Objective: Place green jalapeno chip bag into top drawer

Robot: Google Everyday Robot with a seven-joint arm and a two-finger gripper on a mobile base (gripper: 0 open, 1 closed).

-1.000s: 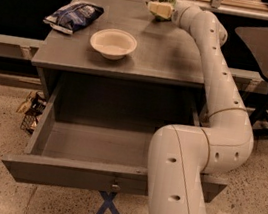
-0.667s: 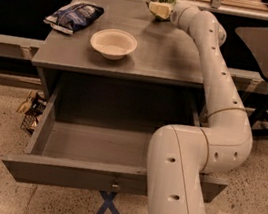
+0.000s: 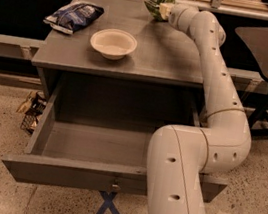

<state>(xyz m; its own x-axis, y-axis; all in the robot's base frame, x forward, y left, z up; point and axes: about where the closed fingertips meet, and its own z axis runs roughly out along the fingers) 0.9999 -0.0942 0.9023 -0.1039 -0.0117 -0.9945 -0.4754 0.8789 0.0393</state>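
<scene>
Gripper [image 3: 162,10] at the far edge of the table [image 3: 172,59], with the green bag [image 3: 152,1] right at its tip. Whether it has closed on the bag cannot be told. The bowl [image 3: 113,43] stands left of the gripper and nearer the camera, and the blue bag [image 3: 73,16] lies farther left. The drawer [image 3: 78,173] is open, well below the gripper.

The view is showing one table [image 3: 172,59], one top drawer [image 3: 63,172], one bowl [image 3: 113,43], one dark blue chip bag [image 3: 73,16], one green jalapeno chip bag [image 3: 153,1] and one gripper [image 3: 163,10] at the table's far edge.
</scene>
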